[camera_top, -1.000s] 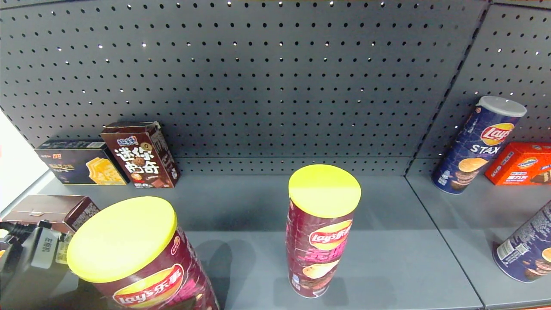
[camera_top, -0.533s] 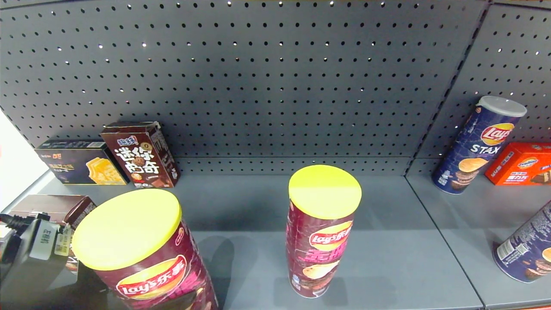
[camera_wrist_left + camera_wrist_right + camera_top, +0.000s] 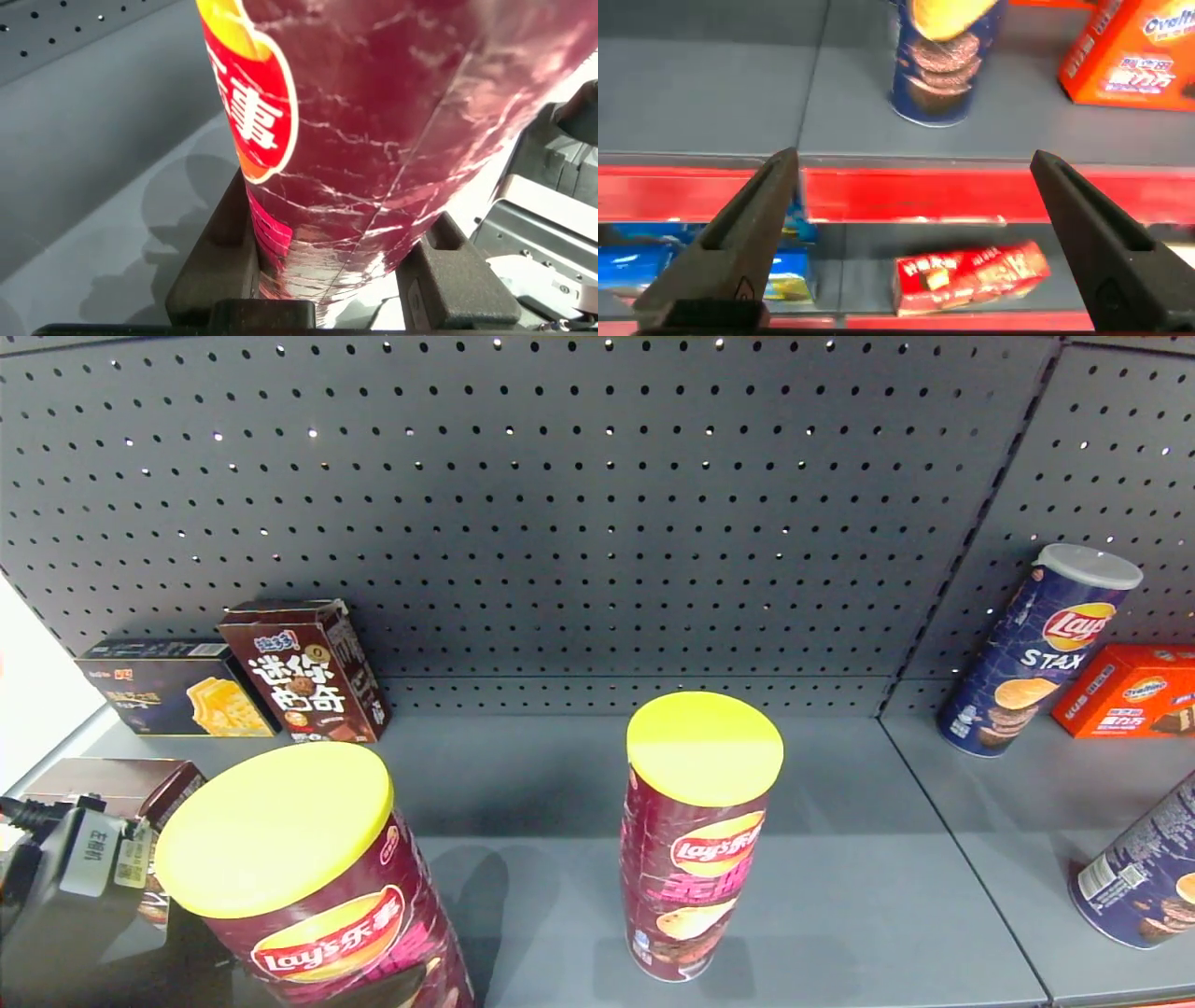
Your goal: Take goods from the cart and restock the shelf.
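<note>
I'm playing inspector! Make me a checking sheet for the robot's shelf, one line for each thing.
Surface: grey shelf board, flat.
Job's things: maroon chip can with yellow lid, gripped; twin can standing upright mid-shelf.
Clutter: brown biscuit box, dark cracker box, flat brown box at left; blue chip can, second blue can, orange box at right.
End effectors: left end effector shut on the maroon chip can; right end effector open, empty, before the shelf's red edge.
Cables: black cable at far left.
Surroundings: pegboard back wall; red packet on a lower shelf.
</note>
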